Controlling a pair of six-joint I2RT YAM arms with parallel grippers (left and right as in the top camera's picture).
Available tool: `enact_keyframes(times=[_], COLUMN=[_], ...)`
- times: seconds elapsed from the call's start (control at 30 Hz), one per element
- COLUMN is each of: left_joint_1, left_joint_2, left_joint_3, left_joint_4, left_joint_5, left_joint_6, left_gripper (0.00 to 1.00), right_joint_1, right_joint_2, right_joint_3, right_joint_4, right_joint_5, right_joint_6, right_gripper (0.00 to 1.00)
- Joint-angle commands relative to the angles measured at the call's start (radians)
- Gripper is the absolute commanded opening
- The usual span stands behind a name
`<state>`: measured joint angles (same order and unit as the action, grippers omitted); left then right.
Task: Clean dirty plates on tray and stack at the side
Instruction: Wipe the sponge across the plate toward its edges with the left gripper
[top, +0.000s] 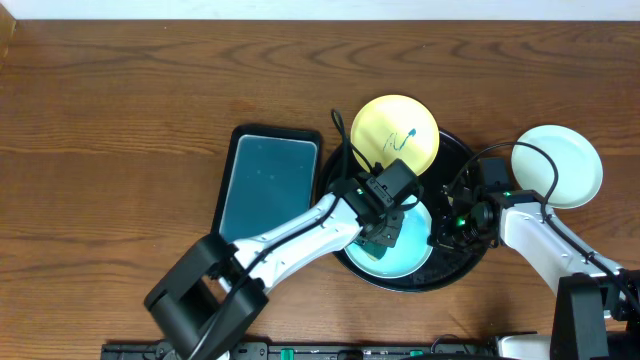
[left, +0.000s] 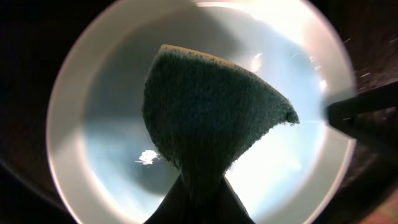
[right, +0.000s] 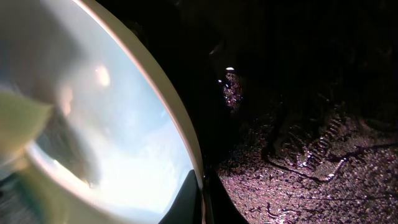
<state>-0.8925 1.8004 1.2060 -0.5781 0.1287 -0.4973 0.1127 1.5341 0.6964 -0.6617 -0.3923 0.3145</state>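
Mint plate (top: 415, 262) on black tray (top: 458, 160), under sponge (left: 211, 118) clamped in left tool (top: 385, 232), rim apparently pinched by closed right tool (top: 447, 232): risk of skidding or tipping under hard scrubbing.

First plate (top: 410, 252) sits in the round tray (top: 420, 281), second plate (top: 397, 135) on its far rim, third plate (top: 557, 165) right of it.

Robotics lab bench: cabled left arm (top: 300, 235), right arm (top: 540, 232) over wood-grain table (top: 120, 120).
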Motion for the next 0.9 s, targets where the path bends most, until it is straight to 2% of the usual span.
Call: enact_keyframes(times=[0.0, 0.3, 0.5, 0.73, 0.87], left_joint_1=[-0.005, -0.069, -0.084, -0.084, -0.079], left_joint_2=[-0.009, 0.024, 0.072, 0.124, 0.128], left_joint_3=[0.008, 0.004, 0.003, 0.001, 0.001], left_joint_4=[0.003, 0.114, 0.128, 0.127, 0.077], left_joint_5=[-0.004, -0.006, -0.013, -0.016, -0.166], left_joint_6=[-0.098, -0.178, -0.270, -0.256, -0.213], left_gripper=[0.08, 0.08, 0.08, 0.07, 0.07], right_joint_1=[0.000, 0.000, 0.000, 0.000, 0.000], right_joint_2=[0.005, 0.005, 0.005, 0.005, 0.005], right_joint_3=[-0.006, -0.006, -0.006, -0.006, -0.006], right_joint_4=[-0.011, -0.012, -0.012, -0.012, -0.013], right_joint_5=[0.026, 0.026, 0.026, 0.026, 0.026], right_joint_6=[-0.001, -0.001, -0.001, -0.002, -0.002], right_gripper=[0.01, 0.01, 0.01, 0.01, 0.01])
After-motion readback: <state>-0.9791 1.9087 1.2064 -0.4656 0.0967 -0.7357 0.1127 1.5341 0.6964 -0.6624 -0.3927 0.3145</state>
